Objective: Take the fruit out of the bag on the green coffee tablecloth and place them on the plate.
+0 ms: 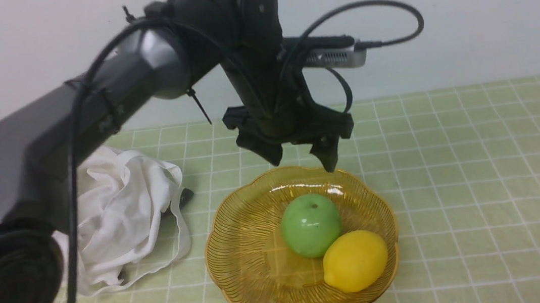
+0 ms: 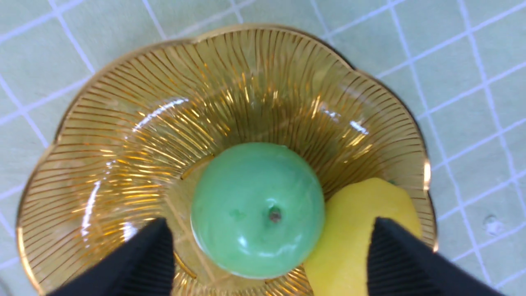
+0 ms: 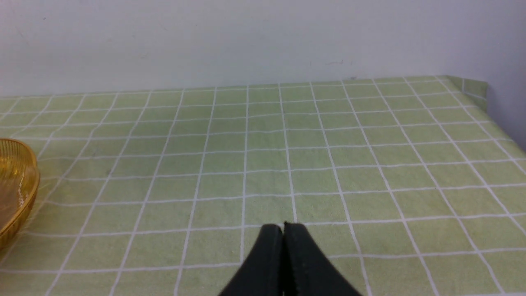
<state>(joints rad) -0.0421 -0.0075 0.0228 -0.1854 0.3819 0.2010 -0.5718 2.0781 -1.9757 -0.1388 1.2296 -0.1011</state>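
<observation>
- On the plate, right of the scene's middle and toward the near edge, sits the green apple, stem dimple up, close to the dish's centre.
- Touching the apple on its near-right side is a yellow lemon, which lies against the plate's inner slope by the rim.
- The left gripper hangs above the far rim of the plate, pointing down. Its two black fingers are spread wide and grasp nothing, and clear air separates it from the apple.
- From the left wrist view, the fingers show on either side of the apple, neither one touching it. The lemon is partly behind one of them, and the ribbed amber plate surrounds both fruits.
- The bag lies crumpled and slack to the left of the plate, apart from it and partly behind the left arm. A flat strap curls along its near-right edge.
- The green coffee tablecloth covers the surface under plate and bag, reaching back to a pale wall.
- The right gripper appears only in its own wrist view. Its fingers are pressed together, clenched on nothing, low over bare tablecloth. It is apart from the plate, of which only a piece of rim shows.
</observation>
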